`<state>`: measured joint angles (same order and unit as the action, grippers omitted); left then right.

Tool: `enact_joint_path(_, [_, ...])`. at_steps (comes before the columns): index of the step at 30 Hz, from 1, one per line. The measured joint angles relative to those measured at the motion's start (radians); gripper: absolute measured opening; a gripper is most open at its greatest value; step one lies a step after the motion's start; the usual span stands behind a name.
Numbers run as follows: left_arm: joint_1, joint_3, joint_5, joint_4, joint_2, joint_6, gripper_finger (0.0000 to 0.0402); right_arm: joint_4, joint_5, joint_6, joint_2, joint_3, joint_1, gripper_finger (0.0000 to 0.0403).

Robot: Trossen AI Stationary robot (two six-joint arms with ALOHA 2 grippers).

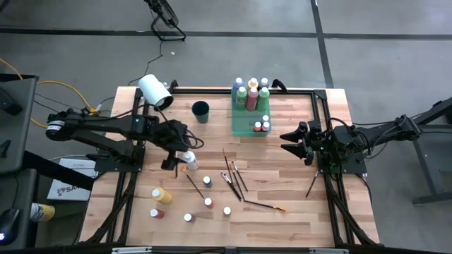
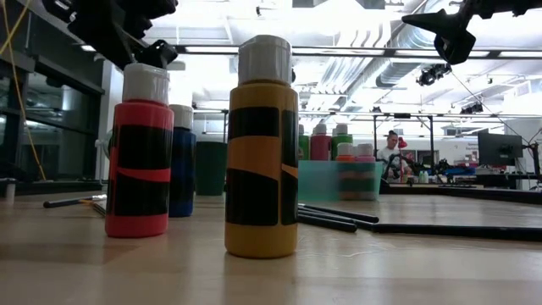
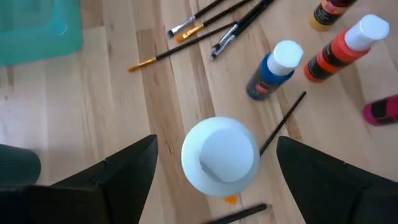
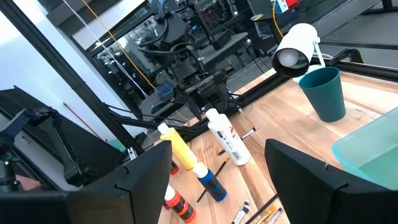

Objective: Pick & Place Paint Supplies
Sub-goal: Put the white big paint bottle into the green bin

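Note:
A white paint bottle (image 1: 189,159) with a white cap (image 3: 221,155) stands upright on the table. My left gripper (image 3: 216,142) hovers above it, open, one finger on either side of the cap, apart from it. More bottles stand on the near-left part of the table: yellow (image 1: 161,194), red (image 1: 155,212), blue (image 3: 272,71). Thin dark-handled brushes (image 1: 234,177) lie flat mid-table. Several bottles stand inside the green tray (image 1: 251,113). My right gripper (image 1: 291,141) waits open in the air, to the right of the tray.
A dark cup (image 1: 200,111) stands left of the tray, and a large white lamp (image 1: 155,90) sits at the far left corner. Another brush (image 1: 265,205) lies nearer the near edge. Black frame rails (image 1: 321,113) run along the table's sides. A person (image 2: 389,152) sits far behind.

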<state>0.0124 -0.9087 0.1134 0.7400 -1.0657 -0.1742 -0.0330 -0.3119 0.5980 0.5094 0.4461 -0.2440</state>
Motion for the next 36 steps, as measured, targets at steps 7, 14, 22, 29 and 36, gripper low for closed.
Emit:
enact_joint_path(7, [0.0, 0.035, -0.022, -0.012, 0.0, 0.052, 0.0303, 0.002, 0.0, 0.0, 0.0, 0.0, 0.0, 0.0252])
enact_joint_path(14, [0.0, 0.053, 0.007, -0.066, 0.0, 0.078, 0.0237, 0.008, 0.0, 0.0, 0.0, 0.0, 0.0, 0.0252])
enact_joint_path(22, [0.0, 0.056, 0.007, -0.069, 0.0, 0.083, 0.0197, 0.011, 0.001, 0.0, 0.0, 0.0, 0.0, 0.0252])
enact_joint_path(29, [0.0, 0.056, 0.007, -0.095, 0.0, 0.083, 0.0137, 0.028, 0.001, 0.008, 0.0, 0.0, 0.0, 0.0252])
enact_joint_path(36, [0.0, 0.056, 0.005, -0.091, 0.0, 0.083, 0.0116, 0.028, 0.001, 0.008, 0.0, 0.0, 0.0, 0.0252])
